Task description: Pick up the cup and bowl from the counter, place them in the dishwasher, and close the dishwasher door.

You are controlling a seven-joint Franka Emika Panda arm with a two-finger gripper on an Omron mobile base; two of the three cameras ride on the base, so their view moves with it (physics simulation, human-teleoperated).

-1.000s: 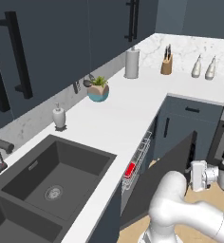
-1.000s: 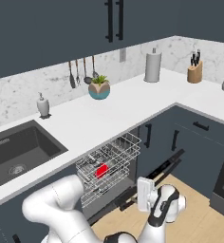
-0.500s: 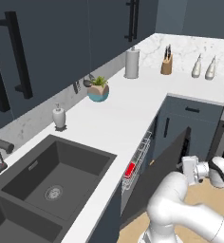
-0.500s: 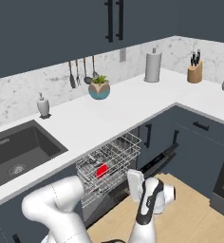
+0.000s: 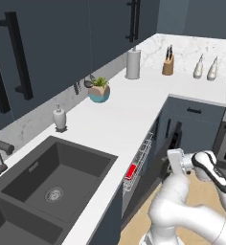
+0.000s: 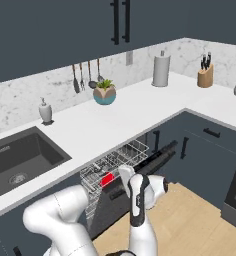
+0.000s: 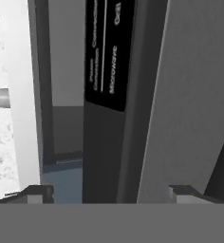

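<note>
Swinging up the door [image 6: 157, 156], I'd guess: gripper [image 7: 111, 192] wide, empty, just beside it; cup [image 6: 107, 179] racked behind.

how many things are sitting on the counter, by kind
soap dispenser: 1
planter with a plant: 1
paper towel roll: 1
knife block: 1
pale bottles at the far right end: 2
total: 6
</note>
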